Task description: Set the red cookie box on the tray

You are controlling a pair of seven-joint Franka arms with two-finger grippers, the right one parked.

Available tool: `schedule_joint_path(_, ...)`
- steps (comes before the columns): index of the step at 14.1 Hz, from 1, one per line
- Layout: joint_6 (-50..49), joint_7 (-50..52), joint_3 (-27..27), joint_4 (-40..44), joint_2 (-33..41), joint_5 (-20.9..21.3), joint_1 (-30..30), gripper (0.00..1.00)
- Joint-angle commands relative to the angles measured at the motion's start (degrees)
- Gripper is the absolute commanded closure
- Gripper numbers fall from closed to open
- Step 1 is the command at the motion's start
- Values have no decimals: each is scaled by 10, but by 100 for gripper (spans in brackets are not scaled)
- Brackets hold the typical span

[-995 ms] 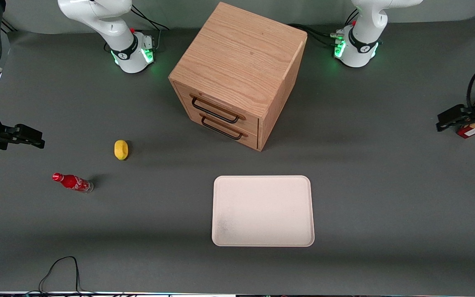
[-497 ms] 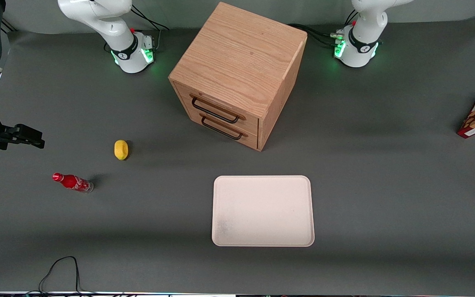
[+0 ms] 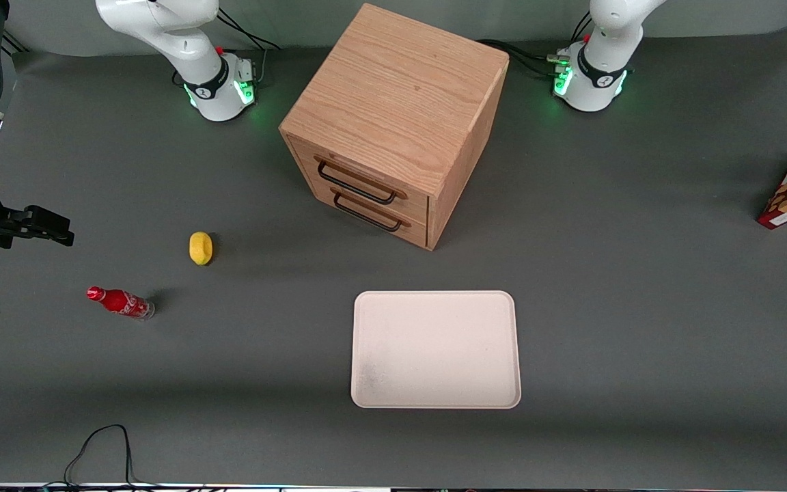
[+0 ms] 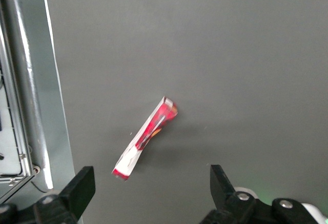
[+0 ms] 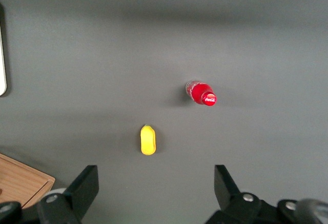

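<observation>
Overhead, the left arm's gripper [image 4: 151, 196] hung with fingers [image 4: 79, 188] spread above the long dark-red cardboard cookie box [image 4: 145, 137] on the grey table [image 4: 230, 55], well apart from the flat cream-white tray [image 3: 436, 349].

Both arms are glossy white with rounded shells. Left arm base [image 3: 590, 75]: white dome with a black band carrying a white mark, green status lights glowing at its foot, a small red button above, and black cables [image 3: 523, 58] running off along the desk. The parked arm's base [image 3: 219, 85] has the same build, band, green lights and cabling.

The gripper [image 4: 154, 198] hangs above the desk at the working arm's end. Its fingers [image 4: 79, 188] are matt black, wedge-shaped and stand wide apart. Silver screw heads sit in the black mounts. A white housing edge shows beside one mount.
</observation>
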State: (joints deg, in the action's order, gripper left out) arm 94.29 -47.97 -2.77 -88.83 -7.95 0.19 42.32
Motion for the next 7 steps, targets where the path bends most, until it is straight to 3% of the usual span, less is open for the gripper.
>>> schedule_joint_path(1, 10, -66, 9, -28, 12, -13, 59, 0)
schedule_joint_path(7, 31, -124, 7, -114, 68, -9, 92, 0)
